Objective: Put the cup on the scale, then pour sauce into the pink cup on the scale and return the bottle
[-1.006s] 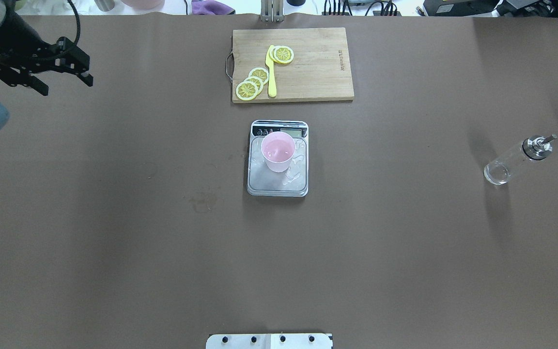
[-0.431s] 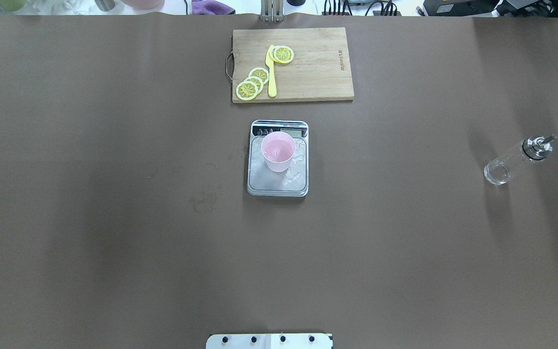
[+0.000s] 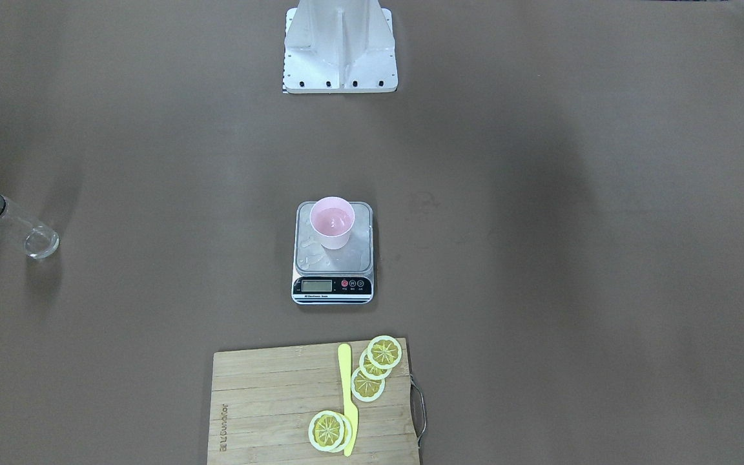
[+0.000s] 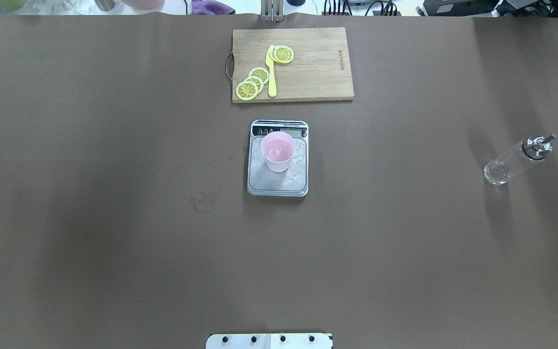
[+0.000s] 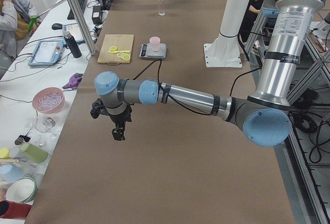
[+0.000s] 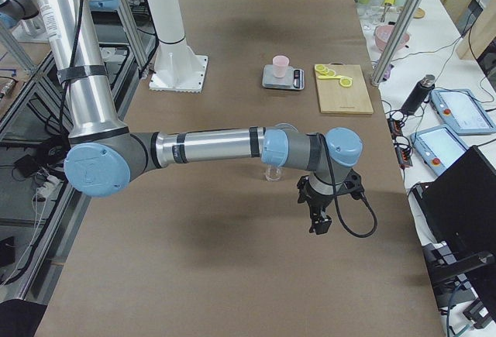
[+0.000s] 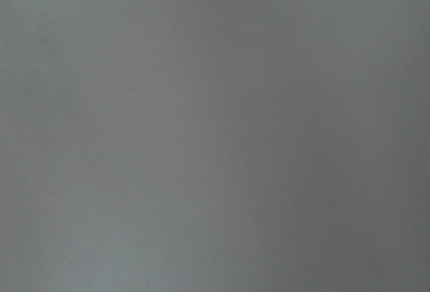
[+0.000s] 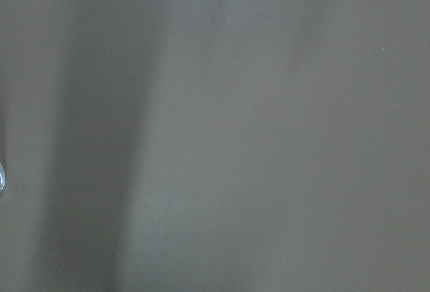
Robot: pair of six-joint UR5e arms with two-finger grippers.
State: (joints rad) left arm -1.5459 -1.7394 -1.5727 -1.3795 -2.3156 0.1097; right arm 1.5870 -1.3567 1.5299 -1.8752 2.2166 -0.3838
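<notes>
The pink cup [image 4: 278, 150] stands upright on the scale [image 4: 277, 183] at the table's middle, clear of the scale's display; it also shows in the front view [image 3: 332, 221]. The clear glass bottle [image 4: 516, 157] with its silver pourer cap stands alone at the table's right side, also in the front view [image 3: 7, 223]. My left gripper [image 5: 118, 131] shows only in the exterior left view, above the table's left end, far from the scale; it is open. My right gripper [image 6: 319, 221] shows only in the exterior right view, nearer that camera than the bottle [image 6: 273, 173]; it is open.
A wooden cutting board [image 4: 308, 68] with lemon slices [image 4: 252, 82] and a yellow knife [image 4: 271, 72] lies behind the scale. The robot's base plate [image 4: 269, 341] sits at the near edge. Both wrist views show only brown table surface.
My left gripper, at the overhead view's upper left one second ago, has moved left out of that view. The cup, scale and bottle have not moved.
</notes>
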